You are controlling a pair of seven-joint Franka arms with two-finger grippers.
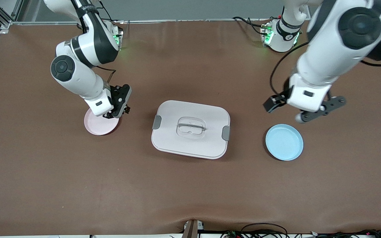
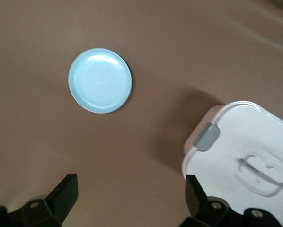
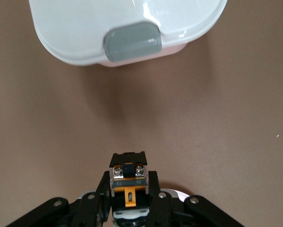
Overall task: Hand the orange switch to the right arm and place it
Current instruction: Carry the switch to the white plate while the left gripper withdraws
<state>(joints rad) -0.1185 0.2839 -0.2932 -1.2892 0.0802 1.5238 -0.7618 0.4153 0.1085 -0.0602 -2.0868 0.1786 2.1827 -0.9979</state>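
While the right gripper [image 1: 121, 110] pinches the orange switch [image 3: 128, 185] between its fingers over the pink plate's [image 1: 98, 127] rim, the left gripper [image 2: 129, 198] hangs above bare table, fingers spread. Between the pink plate and blue plate [image 1: 284, 142] sits a lidded white box [image 1: 190, 129], with open brown mat around it.

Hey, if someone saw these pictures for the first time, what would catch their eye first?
Probably the big white lidded box with grey latches in the middle of the table. Next, the right claw, shut on the orange switch, over the edge of the pink plate at the right arm's end. The left claw hangs open above the table near the blue plate at the left arm's end.
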